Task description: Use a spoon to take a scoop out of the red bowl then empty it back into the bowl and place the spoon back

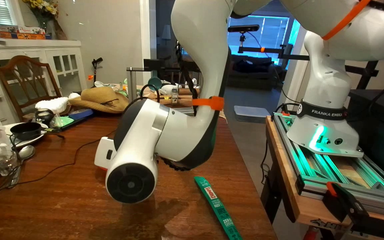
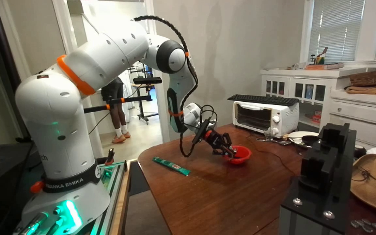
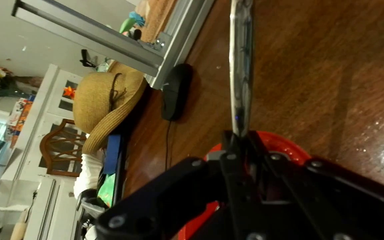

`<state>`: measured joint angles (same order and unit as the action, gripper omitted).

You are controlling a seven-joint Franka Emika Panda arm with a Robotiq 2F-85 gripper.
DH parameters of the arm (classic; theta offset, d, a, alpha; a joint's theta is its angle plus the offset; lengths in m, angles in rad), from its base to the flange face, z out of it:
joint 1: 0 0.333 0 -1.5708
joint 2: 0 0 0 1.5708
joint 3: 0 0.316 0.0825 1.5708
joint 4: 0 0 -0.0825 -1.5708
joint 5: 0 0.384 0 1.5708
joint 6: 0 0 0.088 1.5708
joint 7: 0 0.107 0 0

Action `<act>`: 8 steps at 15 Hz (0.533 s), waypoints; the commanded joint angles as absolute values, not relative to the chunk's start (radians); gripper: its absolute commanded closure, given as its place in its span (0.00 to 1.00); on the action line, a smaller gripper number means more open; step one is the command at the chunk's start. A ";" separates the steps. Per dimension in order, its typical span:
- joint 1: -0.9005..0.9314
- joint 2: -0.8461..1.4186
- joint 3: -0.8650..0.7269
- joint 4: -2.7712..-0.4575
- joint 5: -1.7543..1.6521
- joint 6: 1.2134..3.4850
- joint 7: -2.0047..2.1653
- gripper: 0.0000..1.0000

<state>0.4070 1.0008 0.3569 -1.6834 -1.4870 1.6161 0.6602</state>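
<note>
One step looks done: your end effector (image 3: pixel 240 142) pinches the spoon (image 3: pixel 241 66) at the red bowl (image 2: pixel 242 159); scooping and emptying are unclear, returning remains.

I can read FRANKA EMIKA on the black band (image 1: pixel 322 111) around the foot (image 1: pixel 327 136) of the white robot arm (image 2: pixel 119 54), and "ch" higher up. The long, flat green strip (image 1: pixel 218 209) says BEEF and ZERO; its red-and-white label (image 1: pixel 210 192) I can't make out.
</note>
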 commanded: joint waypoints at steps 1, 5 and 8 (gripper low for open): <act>0.340 0.877 0.365 -1.833 -1.459 1.802 0.780 0.97; 0.294 0.780 0.356 -1.938 -1.470 2.006 0.900 0.97; 0.284 0.716 0.343 -2.002 -1.472 2.101 0.943 0.97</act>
<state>0.2977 0.8068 0.3550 -1.8998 -1.4808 2.0102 0.8825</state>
